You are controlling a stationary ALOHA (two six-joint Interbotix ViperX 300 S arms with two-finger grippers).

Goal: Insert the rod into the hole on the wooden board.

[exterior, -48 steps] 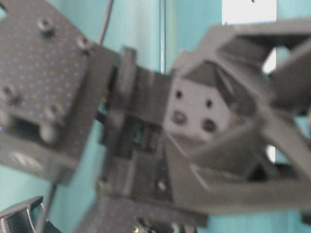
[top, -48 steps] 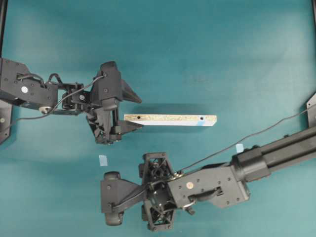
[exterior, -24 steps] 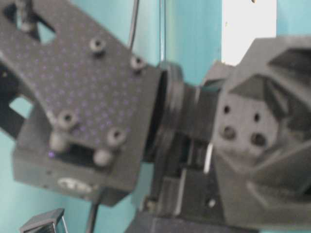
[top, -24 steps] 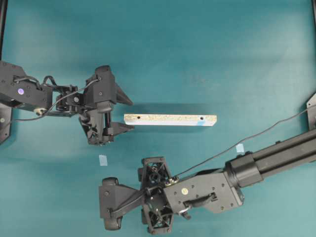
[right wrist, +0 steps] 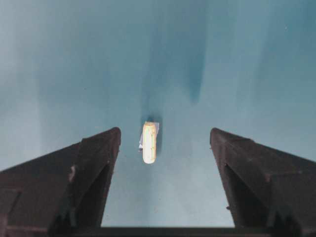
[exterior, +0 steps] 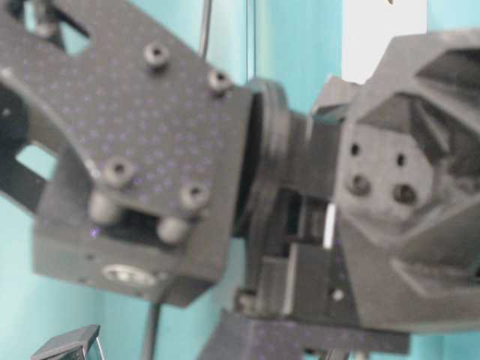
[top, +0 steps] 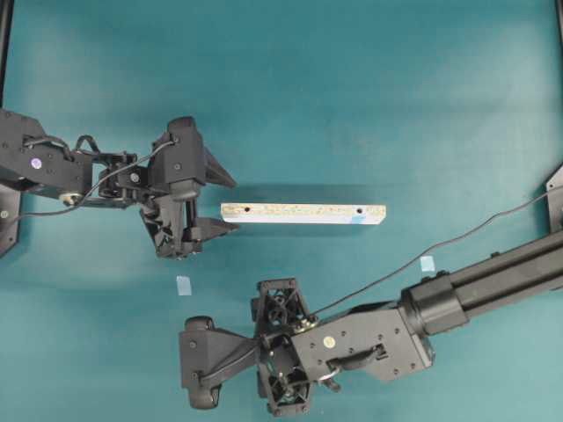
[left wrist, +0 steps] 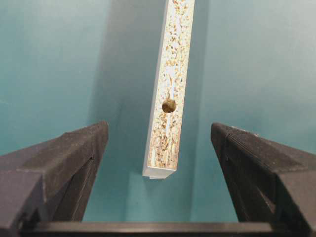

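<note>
On the left of the teal tabletop (top: 369, 97), the left claw (top: 230, 202) has its two black fingers wide apart and holds nothing; it sits just beside the left end of the long narrow pale wooden board (top: 303, 213). This speckled board lies flat, with a small dark hole (left wrist: 169, 105) near this end and another hole (top: 360, 212) near the right end, by a light-blue mark. Lower down, the right claw (right wrist: 163, 148) is also spread apart and empty. The short cream cylindrical rod (right wrist: 149, 142) lies on the tabletop between its fingers, touching neither.
</note>
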